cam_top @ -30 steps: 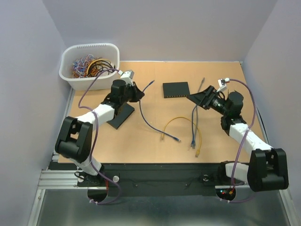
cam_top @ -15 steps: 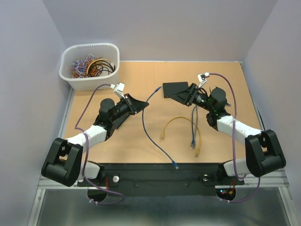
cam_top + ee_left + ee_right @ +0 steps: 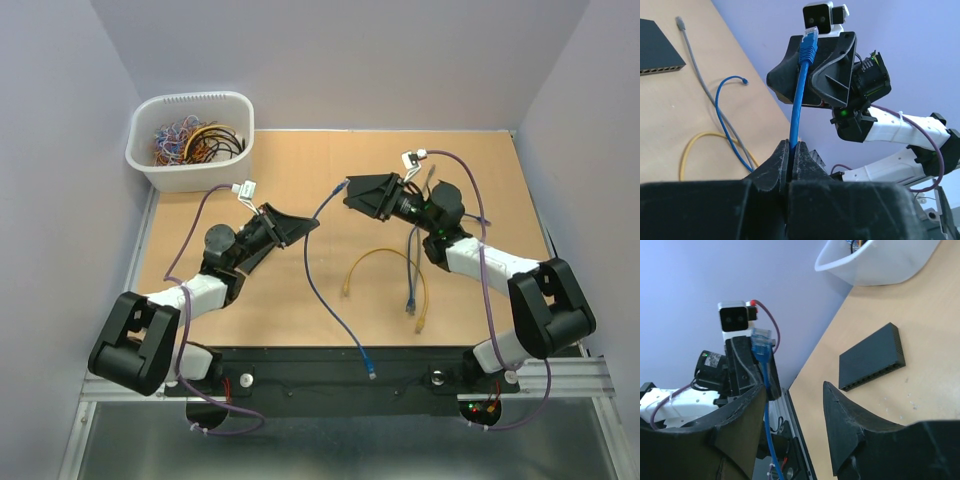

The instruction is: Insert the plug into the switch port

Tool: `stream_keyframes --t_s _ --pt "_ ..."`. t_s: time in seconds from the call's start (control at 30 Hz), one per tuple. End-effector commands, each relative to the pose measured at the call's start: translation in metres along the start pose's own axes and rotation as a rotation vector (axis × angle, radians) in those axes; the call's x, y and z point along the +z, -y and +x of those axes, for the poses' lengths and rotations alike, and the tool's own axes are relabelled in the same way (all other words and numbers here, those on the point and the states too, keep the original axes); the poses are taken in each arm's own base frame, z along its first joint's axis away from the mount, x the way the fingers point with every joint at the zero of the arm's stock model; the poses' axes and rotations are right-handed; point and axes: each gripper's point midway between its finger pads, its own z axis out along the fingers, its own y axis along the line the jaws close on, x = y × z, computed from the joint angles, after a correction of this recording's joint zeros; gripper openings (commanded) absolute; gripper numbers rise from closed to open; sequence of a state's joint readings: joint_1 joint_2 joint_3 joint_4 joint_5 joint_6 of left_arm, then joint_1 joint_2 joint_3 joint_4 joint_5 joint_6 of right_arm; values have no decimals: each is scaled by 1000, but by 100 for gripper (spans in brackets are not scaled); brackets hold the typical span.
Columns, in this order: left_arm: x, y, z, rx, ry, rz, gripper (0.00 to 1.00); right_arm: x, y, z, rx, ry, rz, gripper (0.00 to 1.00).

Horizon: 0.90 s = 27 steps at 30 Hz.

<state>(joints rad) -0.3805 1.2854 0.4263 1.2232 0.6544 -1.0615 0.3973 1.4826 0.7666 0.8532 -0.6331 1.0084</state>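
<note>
Pinching the blue cable [image 3: 799,100] tightly in the left claw [image 3: 792,145], a little below the plug [image 3: 809,39]. Holding this plug up in the air, tip pointing toward the right claw [image 3: 794,387], well apart from the switch [image 3: 872,360]. Closing the half-open right claw, grasping nothing. Seeing the switch lying flat on the worktop [image 3: 300,150], probably just under the right claw, though mostly hidden from above. Trailing the other end of the blue cable over the near edge, beside a yellow cable [image 3: 385,255].
</note>
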Motion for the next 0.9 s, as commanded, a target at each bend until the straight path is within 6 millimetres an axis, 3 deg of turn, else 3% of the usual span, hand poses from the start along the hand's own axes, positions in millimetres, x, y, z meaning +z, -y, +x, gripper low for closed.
stream_keyframes --t_s 0.0,0.37,0.53,0.87 --pt "-2 28 -1 11 9 128 0 11 -35 -18 -108 64 -108 55" --pt "1 32 2 1 6 145 0 23 -41 -20 -112 92 -113 49" --pt "2 31 5 -1 0 145 0 33 -38 -16 -103 79 -113 33" --pt "4 35 16 -1 -7 152 0 45 -40 -10 -96 81 -114 15"
